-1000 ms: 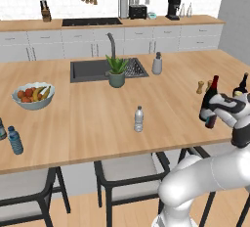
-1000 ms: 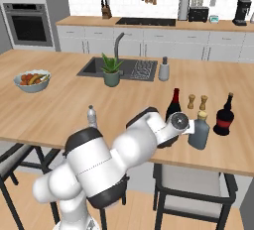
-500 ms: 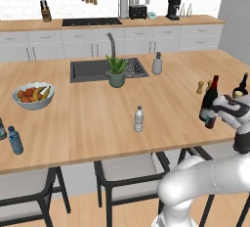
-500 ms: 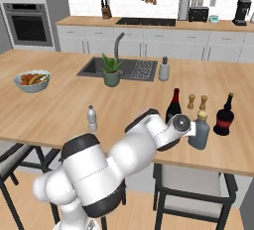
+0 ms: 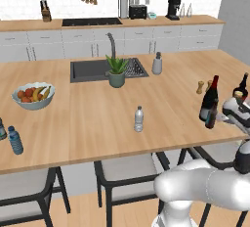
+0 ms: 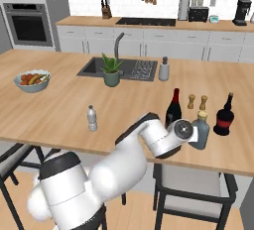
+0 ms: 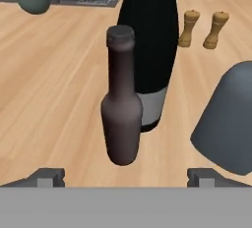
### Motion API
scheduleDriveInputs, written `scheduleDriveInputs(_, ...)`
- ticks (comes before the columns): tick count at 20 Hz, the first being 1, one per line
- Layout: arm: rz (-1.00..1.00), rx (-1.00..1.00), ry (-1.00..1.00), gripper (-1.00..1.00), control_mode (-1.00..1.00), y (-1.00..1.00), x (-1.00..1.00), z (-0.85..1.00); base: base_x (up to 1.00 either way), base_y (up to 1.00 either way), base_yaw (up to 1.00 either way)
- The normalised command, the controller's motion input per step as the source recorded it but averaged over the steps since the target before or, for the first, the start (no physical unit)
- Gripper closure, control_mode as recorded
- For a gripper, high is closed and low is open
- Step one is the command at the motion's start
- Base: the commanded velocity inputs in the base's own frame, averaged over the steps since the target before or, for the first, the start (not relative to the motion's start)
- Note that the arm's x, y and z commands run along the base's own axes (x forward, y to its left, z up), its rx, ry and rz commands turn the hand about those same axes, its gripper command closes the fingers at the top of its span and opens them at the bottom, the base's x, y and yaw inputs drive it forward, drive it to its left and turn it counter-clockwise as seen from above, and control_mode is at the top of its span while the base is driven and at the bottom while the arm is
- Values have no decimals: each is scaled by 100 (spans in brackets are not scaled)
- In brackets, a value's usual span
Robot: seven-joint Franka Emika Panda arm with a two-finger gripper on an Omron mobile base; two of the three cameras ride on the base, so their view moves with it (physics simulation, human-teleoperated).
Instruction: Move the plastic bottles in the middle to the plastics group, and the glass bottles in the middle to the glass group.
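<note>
Tool (image 7: 125, 177) wide open, empty, just let go of brown bottle (image 7: 121, 105).
Brown bottle now stands upright on surface (image 5: 93, 123), free between spread tips, beside wine bottle (image 7: 147, 35) and squat grey bottle (image 7: 229, 119) at glass end. Glass likely sorted; clear water bottle (image 5: 139, 119) remains mid-surface, plastics group (image 5: 14, 140) far left.

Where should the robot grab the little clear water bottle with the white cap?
Probably around the middle of its body, coming in level from the near table edge. The clear water bottle stands upright and alone on the wooden counter, with nothing close beside it. Its cap is small and narrow, while the round body gives the open gripper more to hold.
</note>
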Motion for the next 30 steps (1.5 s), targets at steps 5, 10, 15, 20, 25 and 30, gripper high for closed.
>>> scheduleDriveInputs(5, 3, 0, 3, -100, -100, 50, -51, 36, 0, 0, 0)
scheduleDriveInputs(10, 0, 0, 17, -100, -100, 94, -2, 38, 0, 0, 0)
scheduleDriveInputs(15, 1, 0, 20, -100, -100, 100, 1, 40, 0, 0, 0)
scheduleDriveInputs(20, 0, -3, 21, -100, -100, 100, 11, 51, 0, 0, 0)
scheduleDriveInputs(25, 0, -9, 28, -100, -100, 92, 52, 51, 0, 0, 0)
scheduleDriveInputs(30, 0, -4, 9, -100, -100, 79, 52, -32, 0, 0, 0)
